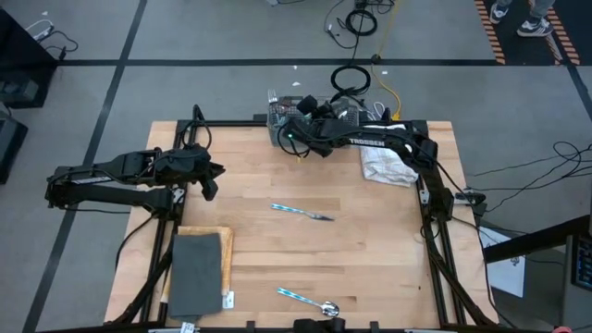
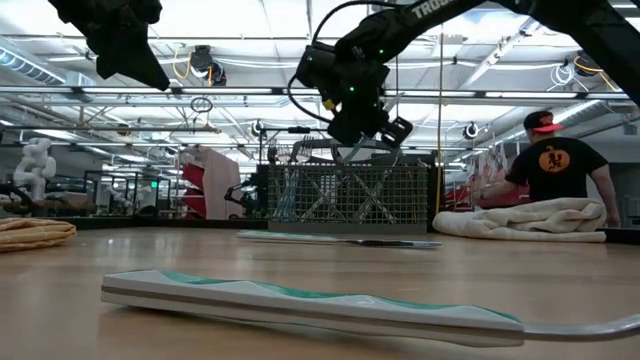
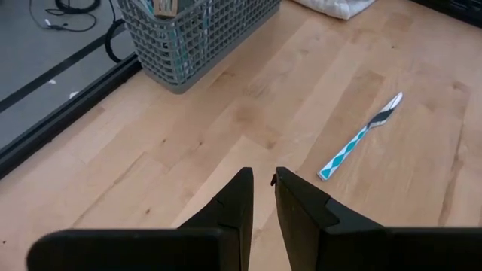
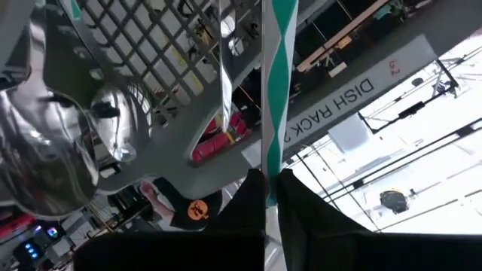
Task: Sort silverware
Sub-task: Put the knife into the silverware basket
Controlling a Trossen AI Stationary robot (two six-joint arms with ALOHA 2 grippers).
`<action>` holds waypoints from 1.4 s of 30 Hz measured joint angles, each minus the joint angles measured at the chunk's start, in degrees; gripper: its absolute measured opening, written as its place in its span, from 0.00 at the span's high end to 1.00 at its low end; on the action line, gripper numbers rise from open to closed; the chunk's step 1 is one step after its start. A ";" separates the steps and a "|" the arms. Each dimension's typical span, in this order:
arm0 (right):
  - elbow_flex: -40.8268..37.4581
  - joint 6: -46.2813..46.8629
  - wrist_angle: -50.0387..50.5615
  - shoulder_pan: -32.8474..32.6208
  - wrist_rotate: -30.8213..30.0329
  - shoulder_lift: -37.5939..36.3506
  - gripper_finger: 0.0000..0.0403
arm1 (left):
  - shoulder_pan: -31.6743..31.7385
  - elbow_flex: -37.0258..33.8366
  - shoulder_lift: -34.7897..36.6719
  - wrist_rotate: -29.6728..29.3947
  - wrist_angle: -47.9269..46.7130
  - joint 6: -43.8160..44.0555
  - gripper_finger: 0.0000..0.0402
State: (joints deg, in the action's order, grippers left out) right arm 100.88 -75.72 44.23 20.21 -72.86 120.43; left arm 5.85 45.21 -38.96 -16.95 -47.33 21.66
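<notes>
Two claws | right gripper [image 4: 265, 181] clamps utensil handle [image 4: 277, 75] at "DISH RACK" caddy [image 1: 294, 109] | left gripper [image 3: 262, 197] nearly closed, empty

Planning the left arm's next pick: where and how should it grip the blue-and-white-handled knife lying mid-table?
Probably the blue-and-white patterned handle of the knife, near its middle, coming straight down from above. It lies flat on the wooden table with bare wood on both sides, so the fingers should close across its thin width. The left gripper hovers nearby with fingers almost together, so it must open first.

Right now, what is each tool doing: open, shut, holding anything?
Left tool: slightly open, empty, above the table.
Right tool: shut on a utensil handle, at the caddy.
</notes>
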 joint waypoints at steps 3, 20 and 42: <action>0.00 0.04 -0.44 0.02 1.09 0.23 0.99 | 0.00 -0.01 0.00 -0.32 -0.02 -0.05 0.84; 0.00 1.55 -5.22 -0.04 0.89 0.00 0.57 | 0.01 0.00 0.00 -0.48 -0.09 -0.05 0.84; 0.09 73.25 11.99 -16.05 30.73 -23.21 0.59 | 0.01 0.00 0.00 2.89 0.07 0.43 0.84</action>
State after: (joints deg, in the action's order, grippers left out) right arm 100.97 -2.47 56.22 4.16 -42.13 97.22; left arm 5.86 45.21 -38.96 -14.06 -47.27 22.09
